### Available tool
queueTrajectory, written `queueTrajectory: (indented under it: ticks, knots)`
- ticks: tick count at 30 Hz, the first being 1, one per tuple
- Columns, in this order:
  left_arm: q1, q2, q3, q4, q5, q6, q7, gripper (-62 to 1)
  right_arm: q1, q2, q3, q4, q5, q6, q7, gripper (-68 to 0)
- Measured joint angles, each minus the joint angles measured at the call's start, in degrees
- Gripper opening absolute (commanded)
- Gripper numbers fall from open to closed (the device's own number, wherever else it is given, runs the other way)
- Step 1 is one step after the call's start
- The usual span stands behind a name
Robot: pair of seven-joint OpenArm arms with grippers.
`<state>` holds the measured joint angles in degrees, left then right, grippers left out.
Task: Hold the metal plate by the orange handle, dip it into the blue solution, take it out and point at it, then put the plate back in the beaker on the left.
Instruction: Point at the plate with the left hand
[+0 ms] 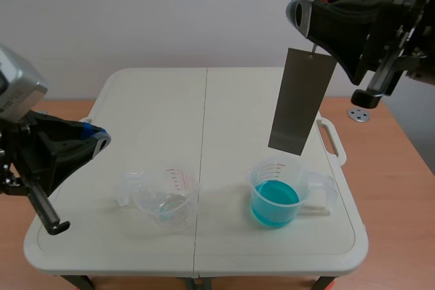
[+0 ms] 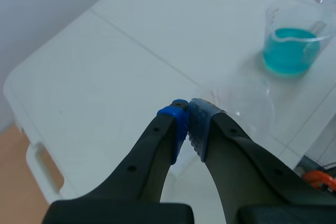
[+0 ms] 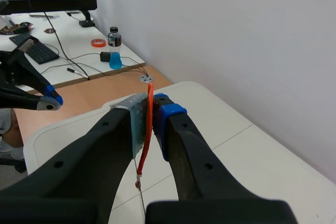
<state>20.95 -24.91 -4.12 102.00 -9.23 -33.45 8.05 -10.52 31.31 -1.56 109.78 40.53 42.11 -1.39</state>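
A long grey metal plate (image 1: pixel 301 100) hangs upright in the air above the beaker of blue solution (image 1: pixel 275 195), its lower edge a little above the rim. My right gripper (image 1: pixel 311 25) is raised high at the right and shut on the plate's thin orange handle (image 3: pixel 147 129), which runs between the pads in the right wrist view. An empty clear beaker with red markings (image 1: pixel 166 196) stands left of the blue one. My left gripper (image 2: pixel 188 116) is shut on nothing, low at the left, short of the clear beaker (image 2: pixel 247 98). The blue beaker (image 2: pixel 292 40) lies further ahead.
The white folding table (image 1: pixel 156 106) has a handle (image 1: pixel 331 142) at its right edge. A small metal disc (image 1: pixel 359 115) lies on the wooden tabletop to the right. A desk with a monitor, keyboard (image 3: pixel 37 51) and bottle (image 3: pixel 114 48) shows beyond the right gripper.
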Motion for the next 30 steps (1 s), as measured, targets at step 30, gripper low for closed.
queueTrajectory:
  ticks: [30]
  knots:
    - [-24.7,6.5,23.0,-21.3,1.8,-3.7,0.1,-59.4,0.0,0.0,0.0,0.0,-0.2,0.0,-0.6,-66.4]
